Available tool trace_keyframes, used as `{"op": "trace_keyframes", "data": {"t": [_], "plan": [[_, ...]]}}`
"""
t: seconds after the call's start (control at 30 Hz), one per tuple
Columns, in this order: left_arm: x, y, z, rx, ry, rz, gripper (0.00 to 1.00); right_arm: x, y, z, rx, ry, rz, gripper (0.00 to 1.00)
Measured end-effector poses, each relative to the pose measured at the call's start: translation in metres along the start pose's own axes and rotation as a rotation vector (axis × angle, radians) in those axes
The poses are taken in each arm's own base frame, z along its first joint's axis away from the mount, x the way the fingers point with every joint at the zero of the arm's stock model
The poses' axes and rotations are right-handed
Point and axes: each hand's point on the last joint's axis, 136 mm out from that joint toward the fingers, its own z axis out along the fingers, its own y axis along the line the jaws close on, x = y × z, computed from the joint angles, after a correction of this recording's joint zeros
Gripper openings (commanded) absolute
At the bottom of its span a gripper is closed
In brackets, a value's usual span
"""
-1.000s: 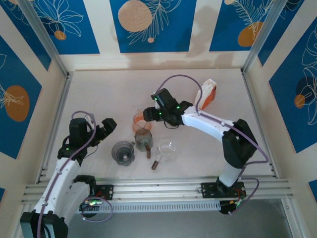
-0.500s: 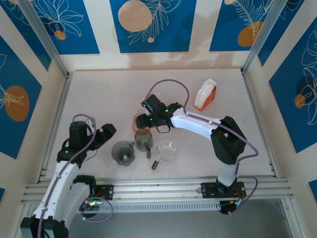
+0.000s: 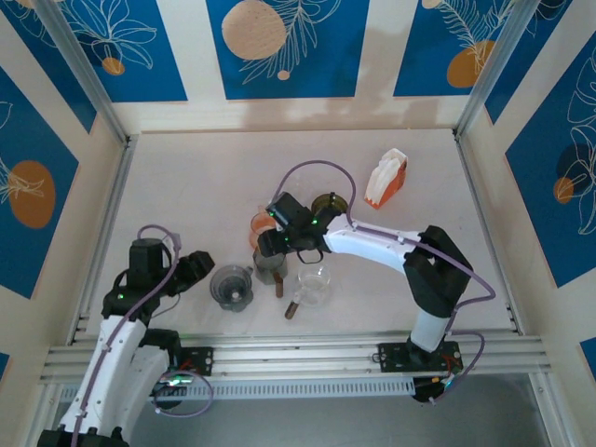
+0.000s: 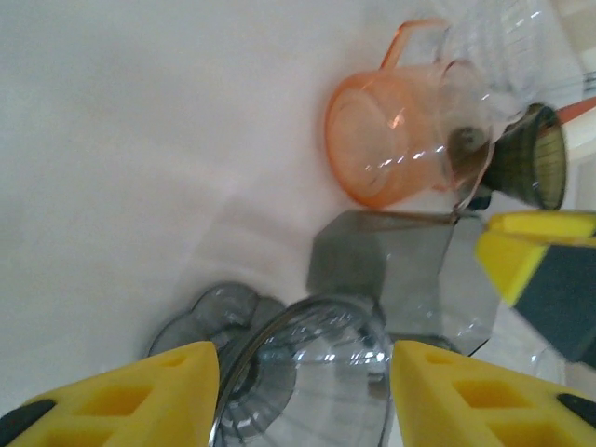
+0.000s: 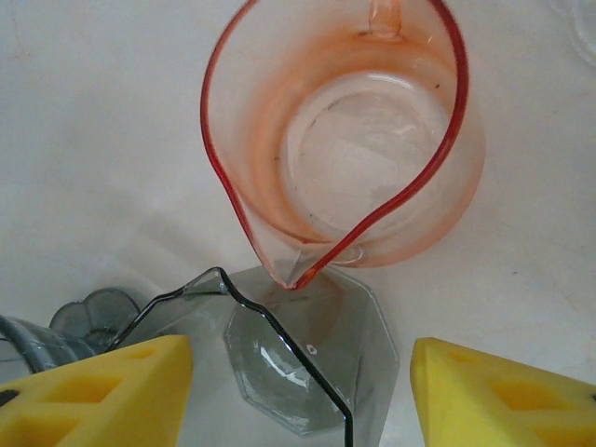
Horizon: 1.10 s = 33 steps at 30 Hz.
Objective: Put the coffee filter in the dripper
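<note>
Well, the left gripper (image 4: 303, 363) stood with its yellow fingers (image 4: 130, 396) spread and nothing pinched between them. In its wrist view the rim of the grey dripper (image 3: 231, 286) sat in the gap just ahead of the tips. From above, that dripper stood upright on the pale table (image 3: 186, 177) at about 4 o'clock from the left gripper, near it, though I could not tell whether a finger touched it. Further toward 3 o'clock the right gripper (image 5: 298, 372) hung over a smoky jug (image 5: 312, 372). Its yellow pads (image 5: 102, 386) were held wide to either side of the jug, and I could not tell whether either pad met the glass. At 12 o'clock from the smoky jug stood an orange jug (image 5: 345, 140), open end up, with its spout reaching over the smoky jug's rim and its handle turned away toward 12. A clear glass cup (image 3: 317, 277) stood just beside the smoky jug at around 4 o'clock. A dark ribbed piece (image 3: 328, 204) lay beyond the right arm, at roughly 2 o'clock from the jugs. The coffee filter stack (image 3: 386, 179), white in an orange holder, stood further out along that 2 o'clock line near the right side of the table, well apart from the dripper and from both grippers.
</note>
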Motion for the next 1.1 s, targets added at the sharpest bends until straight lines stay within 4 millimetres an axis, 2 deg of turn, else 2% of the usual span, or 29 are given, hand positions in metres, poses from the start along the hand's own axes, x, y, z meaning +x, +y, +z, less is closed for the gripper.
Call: {"op": "trace_keyframes", "data": {"t": [0.13, 0.27, 0.57, 0.77, 0.97, 1.1], "plan": [[0.02, 0.007, 0.004, -0.066, 0.065, 0.052, 0.52, -0.003, 0.0, -0.003, 0.004, -0.016, 0.0, 0.64], [0.032, 0.017, 0.011, -0.151, 0.116, 0.097, 0.43, -0.003, -0.001, -0.003, 0.008, -0.016, 0.0, 0.64], [0.035, 0.029, 0.019, -0.236, 0.129, 0.105, 0.24, 0.004, -0.005, 0.0, 0.02, -0.003, -0.001, 0.64], [0.038, 0.03, 0.023, -0.235, 0.139, 0.106, 0.17, 0.009, -0.011, -0.001, 0.038, -0.002, 0.001, 0.64], [0.038, 0.027, 0.026, -0.23, 0.143, 0.11, 0.16, 0.01, -0.008, -0.025, 0.018, -0.042, -0.005, 0.64], [0.038, 0.025, 0.029, -0.224, 0.143, 0.112, 0.16, 0.019, -0.005, -0.042, 0.011, -0.06, -0.021, 0.64]]}}
